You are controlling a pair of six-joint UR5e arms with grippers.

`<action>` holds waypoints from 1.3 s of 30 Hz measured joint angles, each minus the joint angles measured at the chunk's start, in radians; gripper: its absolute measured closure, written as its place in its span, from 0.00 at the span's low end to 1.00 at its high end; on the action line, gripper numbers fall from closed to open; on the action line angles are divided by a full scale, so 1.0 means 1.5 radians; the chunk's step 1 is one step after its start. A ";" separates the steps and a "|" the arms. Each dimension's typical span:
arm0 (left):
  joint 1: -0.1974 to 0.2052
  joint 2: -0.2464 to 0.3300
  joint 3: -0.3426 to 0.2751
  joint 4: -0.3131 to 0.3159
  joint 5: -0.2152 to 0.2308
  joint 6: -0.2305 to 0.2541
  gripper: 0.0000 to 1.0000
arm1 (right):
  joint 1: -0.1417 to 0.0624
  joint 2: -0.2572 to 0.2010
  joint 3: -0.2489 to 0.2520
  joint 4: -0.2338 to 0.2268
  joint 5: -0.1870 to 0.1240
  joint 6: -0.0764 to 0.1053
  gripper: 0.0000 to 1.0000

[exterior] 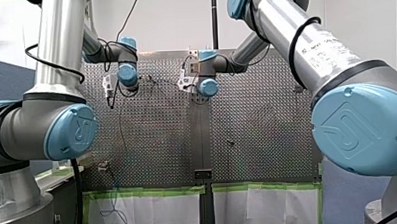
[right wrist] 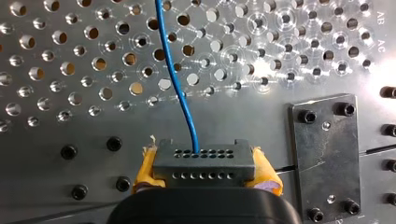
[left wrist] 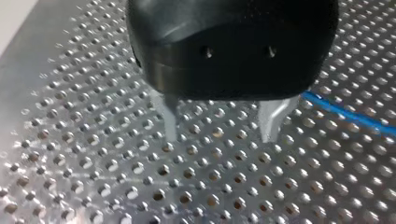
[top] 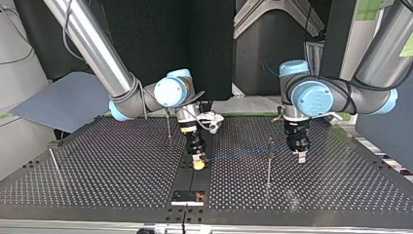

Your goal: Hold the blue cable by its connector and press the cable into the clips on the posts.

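Note:
In the right wrist view my right gripper (right wrist: 206, 179) is shut, its yellow pads (right wrist: 145, 171) clamping a dark grey connector (right wrist: 204, 161). The blue cable (right wrist: 175, 79) leaves the connector and runs ahead over the perforated plate. In the top view this gripper (top: 197, 164) hangs just above the table's middle seam, and the cable (top: 238, 155) stretches from it to a thin post (top: 269, 161). My left gripper (top: 301, 157) stands just past that post. Its metal fingers (left wrist: 169, 122) are open around nothing, low over the plate, with the cable (left wrist: 345, 114) lying beside one finger.
Two more thin posts rise from the table, one behind my right gripper (top: 168, 127) and one near the top view's left edge (top: 53, 165). A black bolted plate (right wrist: 324, 158) lies beside the connector. A small bracket (top: 187, 197) sits on the seam near the table's edge.

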State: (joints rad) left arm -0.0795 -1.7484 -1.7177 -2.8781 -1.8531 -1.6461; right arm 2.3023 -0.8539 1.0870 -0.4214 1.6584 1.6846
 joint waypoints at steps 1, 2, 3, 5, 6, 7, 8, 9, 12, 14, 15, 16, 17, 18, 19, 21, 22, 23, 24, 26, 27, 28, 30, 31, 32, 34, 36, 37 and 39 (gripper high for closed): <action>0.000 0.000 0.000 -0.009 -0.009 0.004 0.04 | 0.000 0.000 0.000 0.000 0.000 0.000 1.00; -0.001 0.000 0.000 -0.015 -0.014 0.006 0.04 | 0.000 0.000 0.000 0.000 0.000 0.000 1.00; -0.001 0.000 0.000 -0.020 -0.018 0.007 0.04 | 0.000 0.000 0.000 0.001 0.000 0.000 1.00; -0.004 0.000 0.000 -0.033 -0.021 0.005 0.00 | 0.000 0.000 0.000 0.001 0.000 0.000 1.00; -0.006 0.000 0.000 -0.037 -0.020 0.002 0.00 | 0.000 0.000 0.000 0.002 0.000 0.000 1.00; -0.007 0.000 0.000 -0.044 -0.017 -0.003 0.00 | 0.001 0.000 0.000 0.002 0.000 0.000 1.00; -0.008 0.001 0.000 -0.049 -0.013 -0.007 0.00 | 0.001 0.000 0.000 0.003 0.000 0.000 1.00; -0.009 0.001 0.000 -0.055 -0.009 -0.011 0.00 | 0.002 0.000 0.000 0.003 0.000 0.000 1.00; -0.012 0.002 0.000 -0.073 0.007 -0.021 0.00 | 0.002 0.000 0.000 0.004 0.000 0.000 1.00; -0.015 0.004 0.000 -0.087 0.012 -0.025 0.00 | 0.003 0.000 0.000 0.004 0.000 0.000 1.00; -0.015 0.005 0.000 -0.092 0.012 -0.026 0.00 | 0.003 0.000 0.000 0.004 0.000 0.000 1.00; -0.017 0.007 0.000 -0.099 0.011 -0.027 0.00 | 0.003 0.000 0.000 0.005 0.000 0.000 1.00; -0.017 0.010 0.000 -0.104 0.010 -0.027 0.00 | 0.004 0.000 0.000 0.006 0.001 0.000 1.00; -0.018 0.013 0.000 -0.110 0.009 -0.028 0.00 | 0.004 0.000 0.000 0.006 0.001 0.000 1.00; -0.019 0.018 0.000 -0.118 0.008 -0.029 0.00 | 0.004 0.000 0.000 0.007 0.001 0.000 1.00; -0.020 0.027 0.000 -0.128 0.007 -0.031 0.00 | 0.005 0.000 0.000 0.009 0.001 0.000 1.00; -0.021 0.033 0.000 -0.134 0.006 -0.033 0.00 | 0.005 0.000 0.000 0.010 0.001 0.000 1.00; -0.021 0.038 0.000 -0.138 0.006 -0.034 0.00 | 0.005 0.000 0.000 0.010 0.001 0.000 1.00; -0.021 0.043 0.000 -0.142 0.006 -0.035 0.00 | 0.005 0.000 0.000 0.010 0.001 0.000 1.00; -0.023 0.052 0.000 -0.153 0.005 -0.036 0.00 | 0.005 0.000 0.000 0.011 0.001 0.000 1.00; -0.024 0.055 0.000 -0.158 0.006 -0.036 0.00 | 0.005 0.000 0.000 0.011 0.001 0.000 1.00; -0.026 0.058 0.000 -0.165 0.006 -0.037 0.00 | 0.005 0.000 0.000 0.011 0.001 0.000 1.00; -0.029 0.060 0.000 -0.175 0.009 -0.038 0.00 | 0.005 0.000 0.000 0.011 0.001 0.000 1.00; -0.031 0.061 0.000 -0.181 0.012 -0.038 0.00 | 0.006 0.000 0.000 0.011 0.001 0.000 1.00; -0.032 0.062 0.000 -0.185 0.015 -0.038 0.00 | 0.006 0.000 0.000 0.011 0.001 0.000 1.00; -0.036 0.064 0.000 -0.195 0.025 -0.039 0.00 | 0.005 0.000 0.000 0.011 0.001 0.000 1.00; -0.040 0.067 0.000 -0.204 0.034 -0.039 0.00 | 0.005 0.000 0.000 0.011 0.001 0.000 1.00; -0.042 0.068 0.000 -0.208 0.041 -0.040 0.00 | 0.006 0.000 0.000 0.011 0.001 0.000 1.00; -0.044 0.070 0.000 -0.213 0.053 -0.043 0.00 | 0.006 0.000 0.000 0.011 0.002 0.000 1.00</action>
State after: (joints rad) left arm -0.1448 -1.6427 -1.7177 -3.1969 -1.7742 -1.7113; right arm 2.3107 -0.8536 1.0870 -0.4051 1.6610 1.6846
